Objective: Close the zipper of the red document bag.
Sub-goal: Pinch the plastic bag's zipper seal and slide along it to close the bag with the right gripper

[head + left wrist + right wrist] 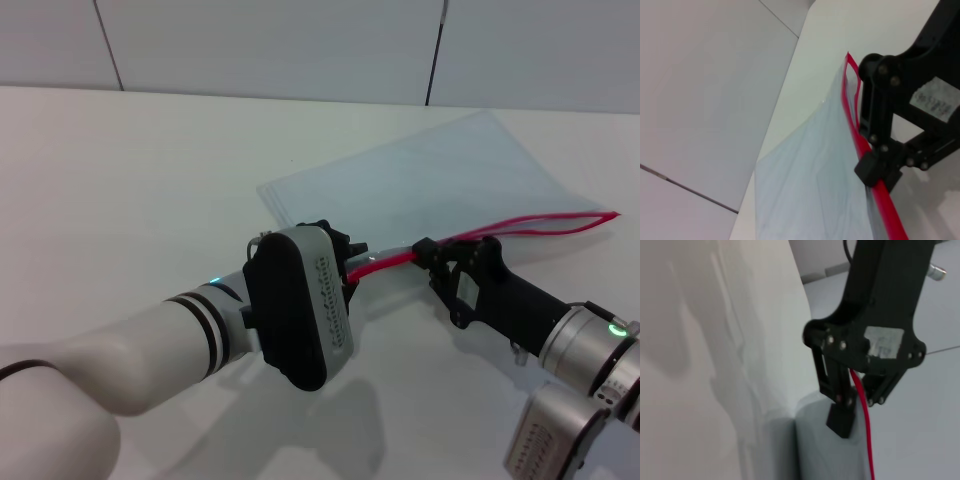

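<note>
The red document bag [430, 175] lies flat on the white table, a pale blue translucent pouch with its red-trimmed long edge toward me. The zipper [392, 261] is lifted slightly and stretched between both grippers. My left gripper [347, 262] is shut on the zipper's left end. My right gripper [428, 250] is shut on the strip a short way to the right. Beyond it the two red sides gape apart as far as the bag's right corner. The left wrist view shows the right gripper [875, 175] clamped on the zipper [886, 202]. The slider is hidden.
The white table [130, 170] spreads out to the left and in front of the bag. A pale panelled wall [270, 40] rises behind the table's far edge. My right arm's silver wrist [585, 350] hangs low at the front right.
</note>
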`<state>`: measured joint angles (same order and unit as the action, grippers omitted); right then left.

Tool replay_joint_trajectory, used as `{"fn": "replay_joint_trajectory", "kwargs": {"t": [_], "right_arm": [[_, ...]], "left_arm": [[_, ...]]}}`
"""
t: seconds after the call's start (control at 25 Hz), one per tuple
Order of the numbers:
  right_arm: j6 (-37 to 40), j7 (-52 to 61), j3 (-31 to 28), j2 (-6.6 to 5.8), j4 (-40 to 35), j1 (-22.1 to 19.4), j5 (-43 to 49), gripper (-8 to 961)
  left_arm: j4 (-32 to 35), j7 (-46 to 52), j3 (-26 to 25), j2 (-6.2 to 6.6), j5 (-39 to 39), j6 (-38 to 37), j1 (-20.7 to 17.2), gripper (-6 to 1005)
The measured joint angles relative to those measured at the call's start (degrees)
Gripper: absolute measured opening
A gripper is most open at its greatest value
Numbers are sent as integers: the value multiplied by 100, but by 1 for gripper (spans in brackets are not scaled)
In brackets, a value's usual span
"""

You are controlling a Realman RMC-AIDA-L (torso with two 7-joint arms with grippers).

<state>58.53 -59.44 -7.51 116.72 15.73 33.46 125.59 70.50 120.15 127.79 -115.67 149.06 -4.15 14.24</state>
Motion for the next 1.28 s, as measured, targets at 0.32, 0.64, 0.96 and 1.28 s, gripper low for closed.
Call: {"fn": "replay_joint_trajectory", "kwargs": {"t": [0.32,0.64,0.96,1.28], "right_arm": [[0,-33,-345,-33,-64,-139,-84,68],[-61,18,-385,-33,-686,-174,-974,69],[-463,-28,-388,-36,-1318,-30,-2219,68],[-314,-633,-415,-13,-1326,6,-3198,145]], "left_arm": [[-1,0,-5,7,0,1,-31,55],[-1,0,3,9,0,26,-35,55],[-10,1,19,0,0,49,-26,53],[-261,24,2,-46,-64,385,26,49]]}}
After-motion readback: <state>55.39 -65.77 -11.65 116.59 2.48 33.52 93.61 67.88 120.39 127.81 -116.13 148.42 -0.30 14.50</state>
